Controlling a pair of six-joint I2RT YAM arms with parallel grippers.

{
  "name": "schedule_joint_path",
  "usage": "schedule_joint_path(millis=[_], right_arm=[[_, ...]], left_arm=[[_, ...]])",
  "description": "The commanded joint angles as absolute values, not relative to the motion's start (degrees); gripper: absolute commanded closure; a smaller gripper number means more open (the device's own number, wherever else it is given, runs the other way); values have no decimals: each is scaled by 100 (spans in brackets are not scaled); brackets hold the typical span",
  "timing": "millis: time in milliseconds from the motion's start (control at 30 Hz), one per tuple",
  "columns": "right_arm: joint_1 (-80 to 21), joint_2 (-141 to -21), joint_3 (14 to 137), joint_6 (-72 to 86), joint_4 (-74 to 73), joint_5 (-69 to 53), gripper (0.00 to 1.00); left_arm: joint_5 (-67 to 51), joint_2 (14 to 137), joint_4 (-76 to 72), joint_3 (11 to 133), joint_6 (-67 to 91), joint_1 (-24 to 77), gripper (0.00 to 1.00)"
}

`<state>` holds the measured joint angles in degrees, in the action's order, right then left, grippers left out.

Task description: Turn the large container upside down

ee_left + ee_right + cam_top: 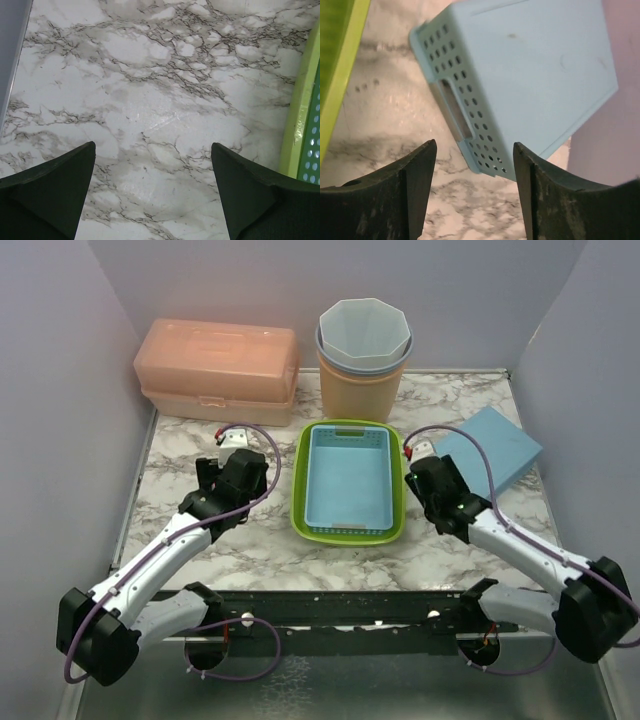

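My left gripper (152, 150) has its fingers (60, 180) spread wide with only the marble table (150, 75) between them. The right gripper (474, 150) is spread too, holding nothing. The right one faces an overturned blue basket (535, 65) lying near the right wall.

I take the large container to be the overturned blue one, not the green basket (349, 534), which sits upright mid-table between the two arms with a smaller blue tray (348, 475) nested inside it. Its rim shows at the edge of both wrist views, close beside each gripper but untouched.

I judge this to be the release step, with the turn already made. Next I only need to back the right gripper away. The green basket and the nested tray stay as they are.
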<state>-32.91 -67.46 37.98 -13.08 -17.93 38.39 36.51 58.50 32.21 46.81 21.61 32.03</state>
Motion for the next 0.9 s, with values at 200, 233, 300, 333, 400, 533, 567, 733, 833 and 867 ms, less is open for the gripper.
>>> schedule_joint_path(millis=[200,233,300,333,400,533,567,733,833,867], right_arm=[[-2743,-6686,4943,2428,-2763,4319,14],[-2497,-6978,5233,2767,-3105,4037,14],[-2046,-7491,5706,3295,-3549,3541,13],[-1884,-7710,5902,3584,-3725,3443,13],[-1673,-8046,6249,4101,-4092,3543,11],[-886,-8235,6341,4243,-3791,3110,9],[-588,-8246,6309,4209,-3601,2882,9],[96,-8367,6354,4087,-3286,3183,8],[662,-8393,6269,4244,-3217,2965,8],[966,-8394,6209,4281,-3115,2782,8]], left_arm=[[4057,5696,2850,4376,2381,3067,1],[4037,5662,2849,4363,2395,3072,1],[4085,5591,2852,4347,2416,3067,1],[4132,5570,2848,4338,2407,3067,1],[4198,5547,2845,4326,2372,3072,1],[4199,5535,2856,4344,2340,3067,1],[4186,5522,2864,4337,2335,3067,1],[4169,5513,2851,4345,2270,3067,1],[4170,5591,2856,4372,2234,3067,1],[4150,5608,2856,4376,2225,3067,1]])
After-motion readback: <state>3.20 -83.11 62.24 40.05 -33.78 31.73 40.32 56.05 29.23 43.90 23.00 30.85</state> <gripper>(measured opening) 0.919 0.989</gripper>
